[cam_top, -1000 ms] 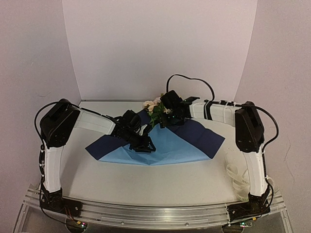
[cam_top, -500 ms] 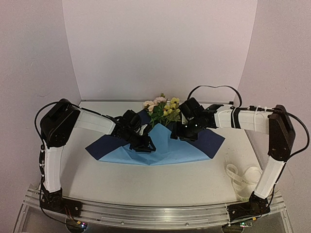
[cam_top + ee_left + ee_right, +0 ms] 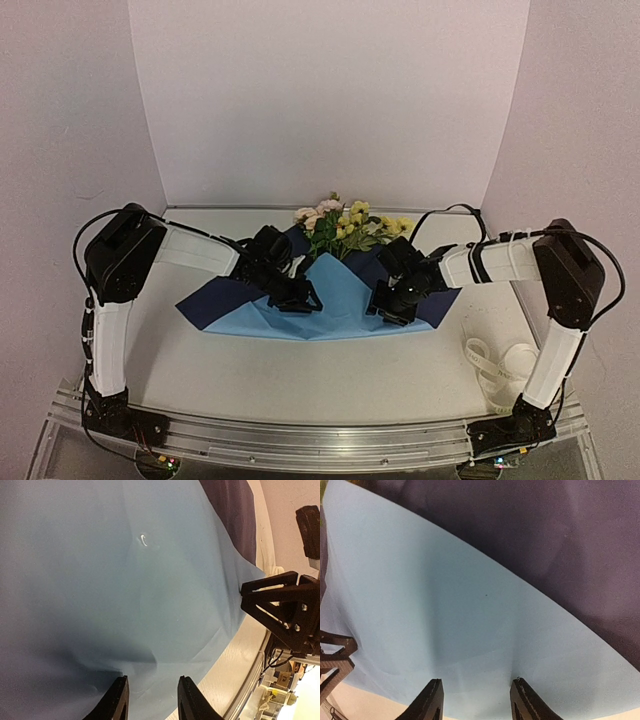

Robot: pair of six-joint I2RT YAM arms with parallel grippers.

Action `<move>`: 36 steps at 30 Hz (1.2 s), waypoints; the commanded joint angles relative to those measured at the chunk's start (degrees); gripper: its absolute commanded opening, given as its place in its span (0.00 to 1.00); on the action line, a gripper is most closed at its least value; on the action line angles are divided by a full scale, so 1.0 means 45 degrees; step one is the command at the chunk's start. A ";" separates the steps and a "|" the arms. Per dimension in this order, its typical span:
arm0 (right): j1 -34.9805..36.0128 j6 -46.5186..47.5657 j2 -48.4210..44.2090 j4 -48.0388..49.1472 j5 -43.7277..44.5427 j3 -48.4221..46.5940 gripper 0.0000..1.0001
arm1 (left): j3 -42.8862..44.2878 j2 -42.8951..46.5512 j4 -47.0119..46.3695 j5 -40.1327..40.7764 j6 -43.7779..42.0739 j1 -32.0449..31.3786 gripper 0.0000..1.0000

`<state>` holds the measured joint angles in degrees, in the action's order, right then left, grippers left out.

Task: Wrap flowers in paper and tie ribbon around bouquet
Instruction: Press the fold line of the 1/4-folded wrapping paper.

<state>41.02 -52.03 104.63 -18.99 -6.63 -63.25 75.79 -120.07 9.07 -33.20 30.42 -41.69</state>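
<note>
Table (image 3: 300, 375), contents:
- Paper (image 3: 335, 318): spread flat at the table's centre.
- Flowers (image 3: 345, 225): on the paper's far middle, heads lying past its far edge.
- Ribbon (image 3: 497, 365): loose heap on the table, right of the paper and nearer the front, apart from it.
- Left gripper (image 3: 151, 682): over the paper, left of centre.
- Right gripper (image 3: 476, 682): over the paper's right part, near its front edge.

Free to pass along the near table (image 3: 300, 370), in front of the paper (image 3: 335, 300). Blocked at far middle by flowers (image 3: 345, 228). Crowded over the paper by left gripper (image 3: 300, 298) and right gripper (image 3: 388, 308). Hemmed at near right by ribbon (image 3: 500, 365).
</note>
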 commanded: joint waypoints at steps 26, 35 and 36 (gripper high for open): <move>-0.0081 -0.2220 -0.1296 0.0704 0.2346 0.1251 0.49 | 0.3668 -0.2361 0.0940 -0.3330 -0.1417 -0.1380 0.24; 0.0392 -0.1221 -0.1741 0.1087 0.1676 0.1122 0.51 | 0.4556 -0.3047 0.1335 -0.3179 -0.1703 -0.1363 0.24; 0.0481 -0.1199 -0.1664 0.1202 0.1437 0.1113 0.50 | 0.4559 -0.3035 0.1310 -0.3150 -0.1693 -0.1356 0.24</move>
<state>41.45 -59.89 98.39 -15.77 1.82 -57.93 93.20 -133.68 14.66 -47.37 24.08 -48.02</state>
